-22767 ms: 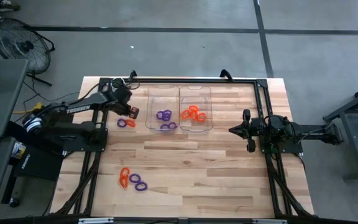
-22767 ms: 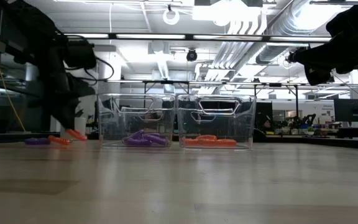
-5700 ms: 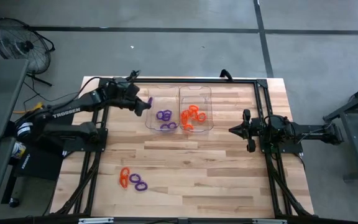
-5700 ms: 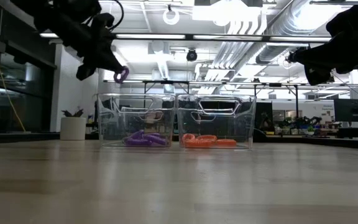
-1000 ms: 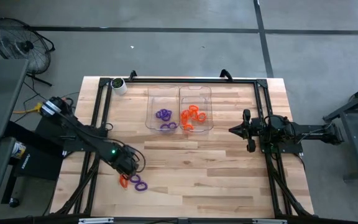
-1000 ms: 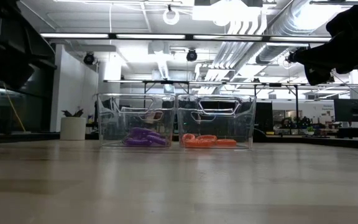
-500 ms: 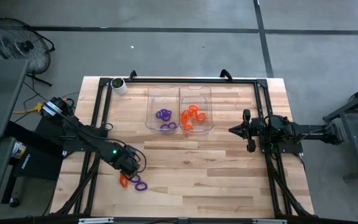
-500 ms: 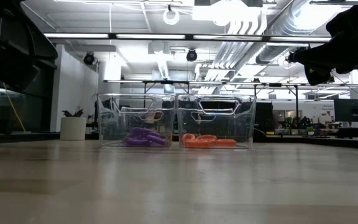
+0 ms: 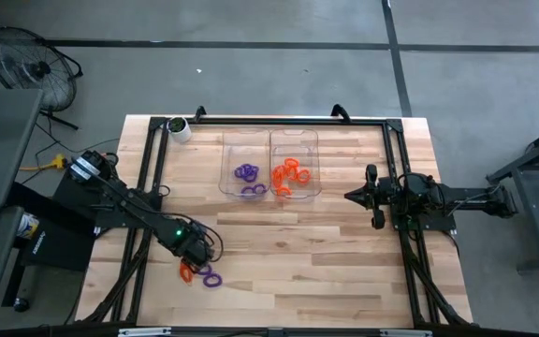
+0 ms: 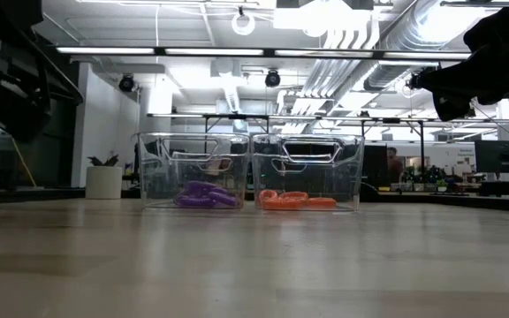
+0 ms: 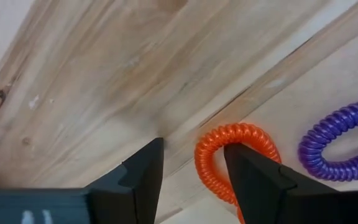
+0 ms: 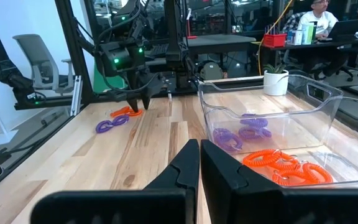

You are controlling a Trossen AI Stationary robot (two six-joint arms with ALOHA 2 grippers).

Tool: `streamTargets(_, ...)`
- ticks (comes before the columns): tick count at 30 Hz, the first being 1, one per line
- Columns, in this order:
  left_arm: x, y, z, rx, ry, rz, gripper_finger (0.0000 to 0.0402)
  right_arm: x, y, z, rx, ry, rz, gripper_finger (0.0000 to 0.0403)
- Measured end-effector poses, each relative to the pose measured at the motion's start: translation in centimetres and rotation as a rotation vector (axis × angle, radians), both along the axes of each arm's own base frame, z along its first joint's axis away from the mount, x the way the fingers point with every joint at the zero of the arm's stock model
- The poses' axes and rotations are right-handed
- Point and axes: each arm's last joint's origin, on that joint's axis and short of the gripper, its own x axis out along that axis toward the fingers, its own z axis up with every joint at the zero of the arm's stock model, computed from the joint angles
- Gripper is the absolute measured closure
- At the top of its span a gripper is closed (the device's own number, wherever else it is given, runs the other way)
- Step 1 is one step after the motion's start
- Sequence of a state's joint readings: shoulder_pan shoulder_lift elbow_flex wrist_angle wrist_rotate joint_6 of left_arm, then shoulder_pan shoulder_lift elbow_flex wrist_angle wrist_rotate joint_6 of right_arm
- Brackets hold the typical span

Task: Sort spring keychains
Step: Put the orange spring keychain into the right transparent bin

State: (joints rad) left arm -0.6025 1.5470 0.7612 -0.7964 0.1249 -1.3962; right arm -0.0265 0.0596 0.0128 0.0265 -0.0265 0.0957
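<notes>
One orange keychain [image 11: 229,158] under spread left fingers [image 11: 145,168], untouched; R fingers [image 12: 185,162] closed.

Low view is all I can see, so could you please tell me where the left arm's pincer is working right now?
Observer: The left pincer hangs over the table's near left part, far in front of the clear trays.
Operator: Thank you. Is it holding anything?
Observer: No. Its fingers stand open and empty, just above a loose orange keychain lying flat on the wood.
Operator: Is anything else loose nearby?
Observer: Yes, a purple keychain lies right beside the orange one, apart from it.
</notes>
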Motion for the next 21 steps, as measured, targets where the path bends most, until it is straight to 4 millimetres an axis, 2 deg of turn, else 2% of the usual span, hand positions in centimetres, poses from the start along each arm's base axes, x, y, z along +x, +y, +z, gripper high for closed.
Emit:
streamTargets(4,0.09,-0.06,-0.13,-0.003,-0.004,-0.007,0.0249,0.00,0.00,0.00,0.000,0.000,0.000,0.0392)
streamTargets(14,0.30,-0.23,-0.17,-0.024,-0.023,-0.007,0.0356,0.00,0.00,0.00,0.000,0.000,-0.001,0.0392)
streamTargets(21,0.29,-0.20,-0.19,-0.017,-0.024,-0.012,0.0395,0.00,0.00,0.00,0.000,0.000,0.000,0.0392)
